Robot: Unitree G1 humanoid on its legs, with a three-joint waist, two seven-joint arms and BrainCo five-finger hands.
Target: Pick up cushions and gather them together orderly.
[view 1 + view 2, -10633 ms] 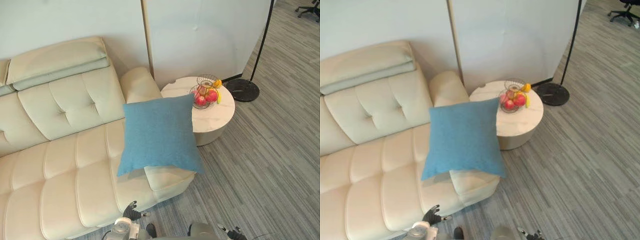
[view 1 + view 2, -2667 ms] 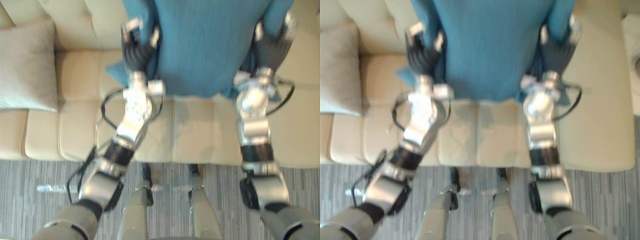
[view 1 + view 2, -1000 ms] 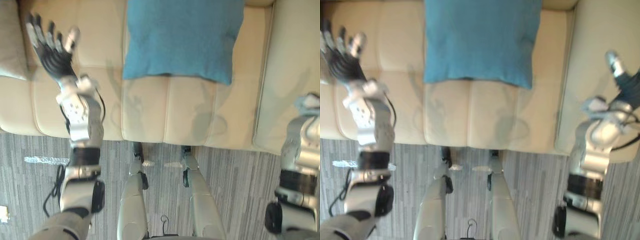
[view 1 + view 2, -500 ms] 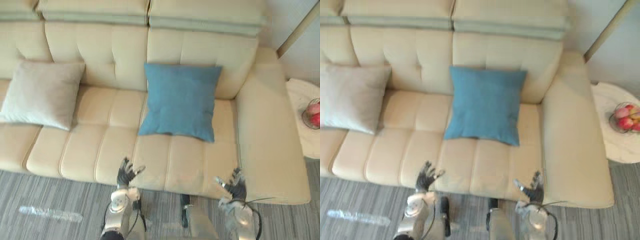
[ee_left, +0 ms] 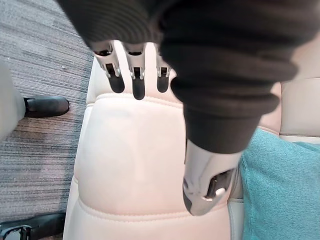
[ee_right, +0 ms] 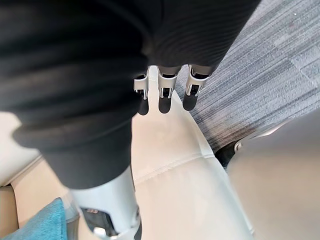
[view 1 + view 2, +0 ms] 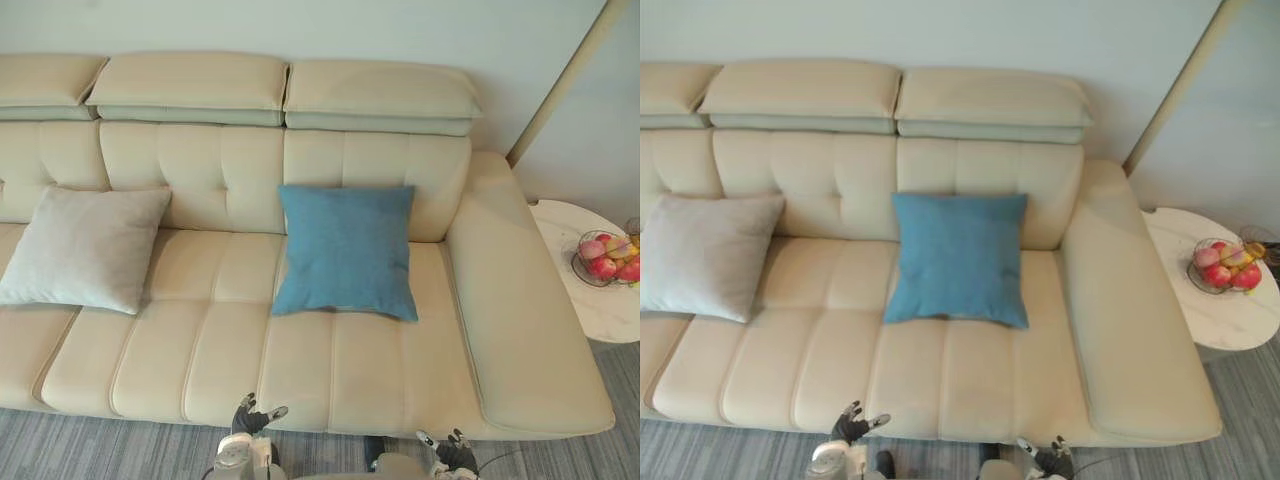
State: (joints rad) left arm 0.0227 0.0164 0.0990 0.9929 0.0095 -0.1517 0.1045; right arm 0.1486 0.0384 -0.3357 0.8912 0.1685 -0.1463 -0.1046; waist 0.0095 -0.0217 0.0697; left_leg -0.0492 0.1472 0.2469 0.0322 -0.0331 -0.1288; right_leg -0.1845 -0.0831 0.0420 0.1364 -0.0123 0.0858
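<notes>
Blue cushion (image 7: 346, 252) leans upright on the sofa (image 7: 520, 340) backrest, well apart from the beige cushion (image 7: 85, 248) further left, so grouping looks unfinished; left hand (image 7: 251, 417) and right hand (image 7: 455, 452) sit low at the seat front, fingers spread, empty.

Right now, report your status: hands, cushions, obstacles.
Left hand, right hand open, empty. Square blue fabric cushion centre; grey fabric cushion apart, leftward. Bare cream sofa seat between.
</notes>
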